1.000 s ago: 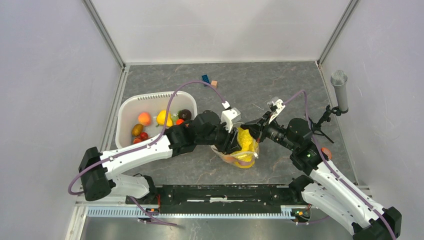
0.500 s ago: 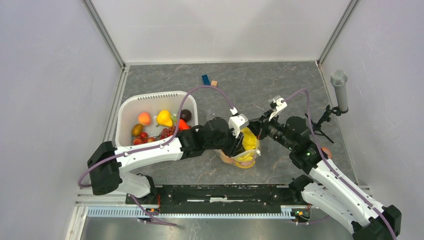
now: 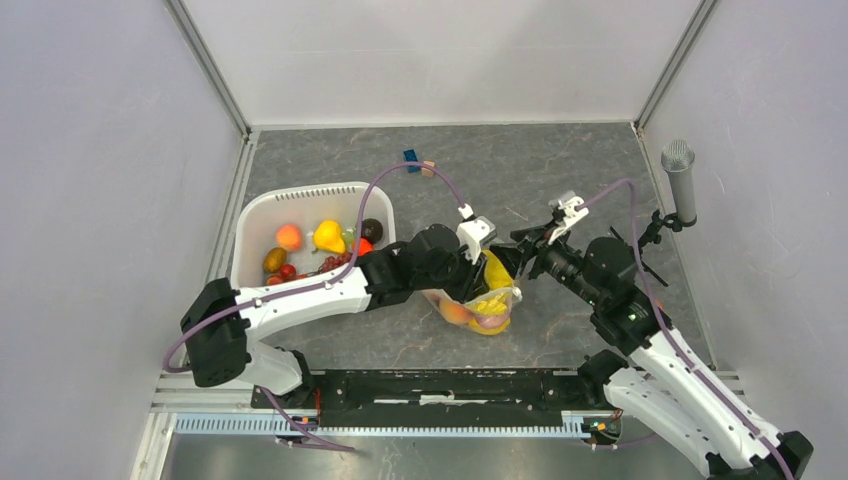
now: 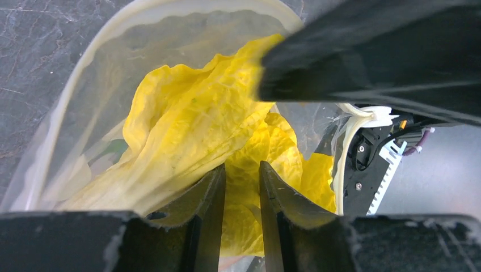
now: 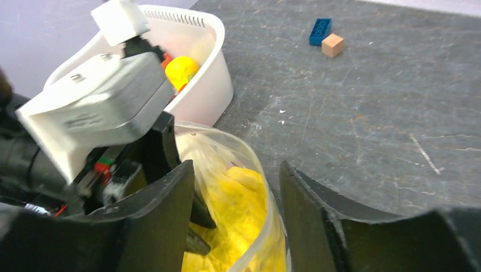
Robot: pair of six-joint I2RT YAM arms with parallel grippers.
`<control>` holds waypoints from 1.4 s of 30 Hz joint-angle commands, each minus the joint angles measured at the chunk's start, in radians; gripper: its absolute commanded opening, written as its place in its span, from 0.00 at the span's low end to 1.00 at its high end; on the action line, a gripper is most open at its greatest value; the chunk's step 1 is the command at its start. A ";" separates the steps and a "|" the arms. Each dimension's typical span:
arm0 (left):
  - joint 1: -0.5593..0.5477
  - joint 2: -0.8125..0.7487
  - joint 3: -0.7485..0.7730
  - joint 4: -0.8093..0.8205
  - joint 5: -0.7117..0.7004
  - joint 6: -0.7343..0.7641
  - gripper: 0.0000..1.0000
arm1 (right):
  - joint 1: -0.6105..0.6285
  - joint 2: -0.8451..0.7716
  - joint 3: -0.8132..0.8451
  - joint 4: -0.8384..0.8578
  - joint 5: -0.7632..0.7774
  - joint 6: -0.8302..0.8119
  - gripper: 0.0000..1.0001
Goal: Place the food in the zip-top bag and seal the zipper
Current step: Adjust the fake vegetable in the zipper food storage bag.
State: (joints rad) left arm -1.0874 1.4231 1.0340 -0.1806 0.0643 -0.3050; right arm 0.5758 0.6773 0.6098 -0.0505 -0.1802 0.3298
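Your right end effector (image 5: 235,168) has just let go. It was clamped a second ago; now its fingers stand wide apart on either side of the bag's (image 3: 478,306) rim, and that arm has drawn back a little toward 3 o'clock. Your left arm has pushed further in, so the left end effector (image 4: 243,170) is down inside the mouth against the crinkled yellow piece (image 4: 187,124). Its fingers show only a thin gap, and you can't tell from here whether they pinch the yellow piece or merely press on it.

With the right side released, nothing on that side is holding the mouth open, so the rim will probably sag once the left arm withdraws.

The bag sits on the worktop (image 3: 560,170) between the two arms, at about 4 o'clock from the white basket (image 3: 250,215). Seen from above, its long axis runs roughly 12 to 6, with the mouth toward 12 and tipped upward and the filled bottom toward 6. An orange piece shows low in the bag under the yellow. Your left end effector is still in the mouth, so the zipper must wait.
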 commanded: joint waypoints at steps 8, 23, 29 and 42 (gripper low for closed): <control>0.052 0.037 -0.015 -0.085 0.012 -0.005 0.35 | -0.002 -0.363 -0.107 -0.170 0.234 -0.050 0.53; 0.052 0.004 -0.029 -0.092 0.014 -0.003 0.35 | -0.002 -0.618 -0.304 -0.034 -0.080 -0.109 0.46; 0.052 -0.014 -0.028 -0.098 0.006 0.000 0.35 | -0.002 -0.636 -0.296 -0.057 -0.131 -0.159 0.45; 0.052 -0.026 -0.015 -0.107 0.013 0.003 0.34 | -0.002 -0.512 -0.285 -0.184 -0.224 -0.193 0.49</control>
State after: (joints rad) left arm -1.0439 1.4033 1.0340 -0.1936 0.0906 -0.3061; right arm 0.5739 0.1543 0.3141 -0.2455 -0.3649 0.1585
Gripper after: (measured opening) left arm 0.347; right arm 0.481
